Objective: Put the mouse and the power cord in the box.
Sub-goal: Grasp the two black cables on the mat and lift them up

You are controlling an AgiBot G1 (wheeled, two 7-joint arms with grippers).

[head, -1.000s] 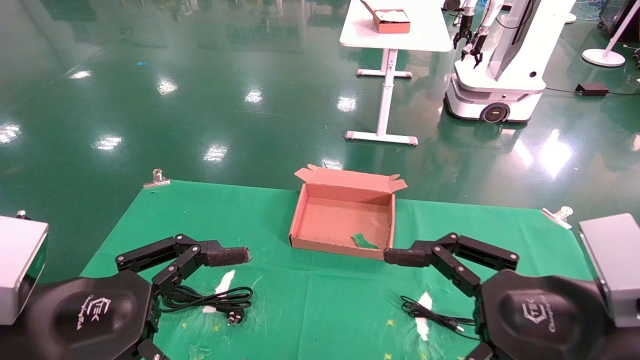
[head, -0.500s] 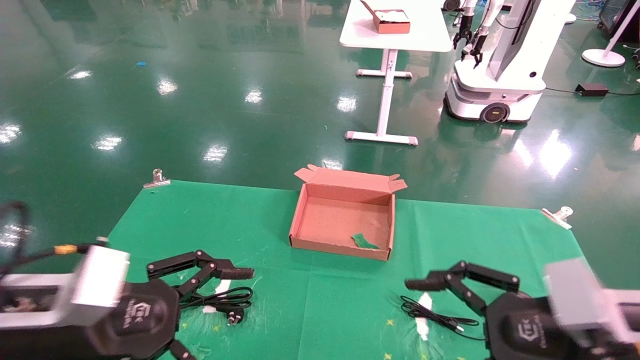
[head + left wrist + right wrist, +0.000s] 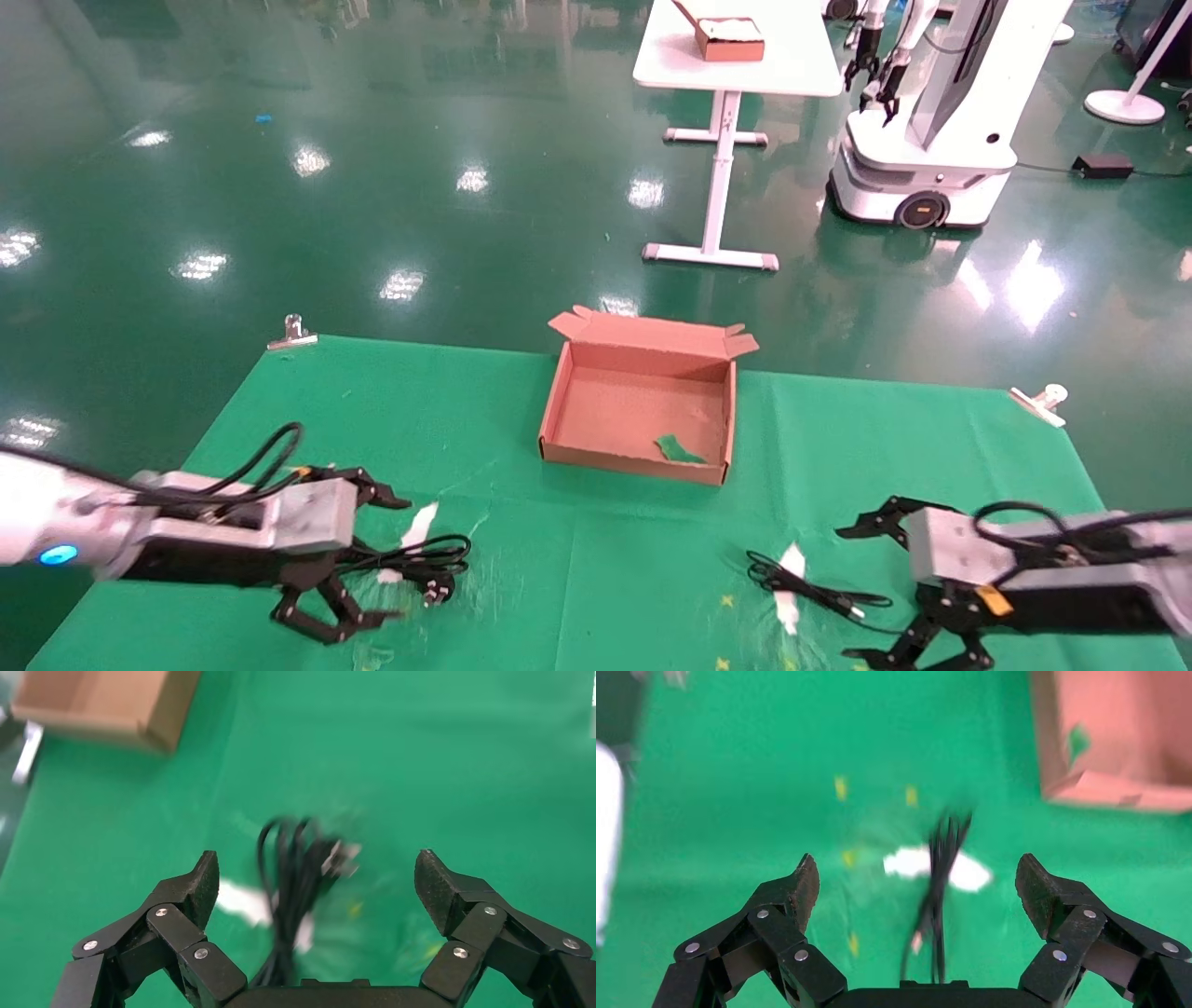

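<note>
The pinkish-brown box (image 3: 633,462) stands open at the middle of the green cloth, holding only a green scrap. The power cord (image 3: 414,557) lies coiled at the near left with its plug (image 3: 438,589). My left gripper (image 3: 405,559) is open, its fingers straddling the coil, and the cord (image 3: 295,874) also lies between them (image 3: 316,874) in the left wrist view. At the near right lies a thin black cable (image 3: 810,589). My right gripper (image 3: 843,595) stands open just right of it, the cable (image 3: 940,874) ahead of the spread fingers (image 3: 916,878). The mouse body is out of view.
Metal clips (image 3: 292,333) (image 3: 1041,401) pin the cloth's far corners. White tape patches (image 3: 419,524) (image 3: 790,568) mark the cloth near each cable. Beyond the table are a white table with a small brown box (image 3: 726,39) and another robot (image 3: 931,112).
Both arms have dropped and moved outward and forward over the cloth, wrists turned so the grippers point inward. Their fingers now spread low at the power cord and the thin cable.
</note>
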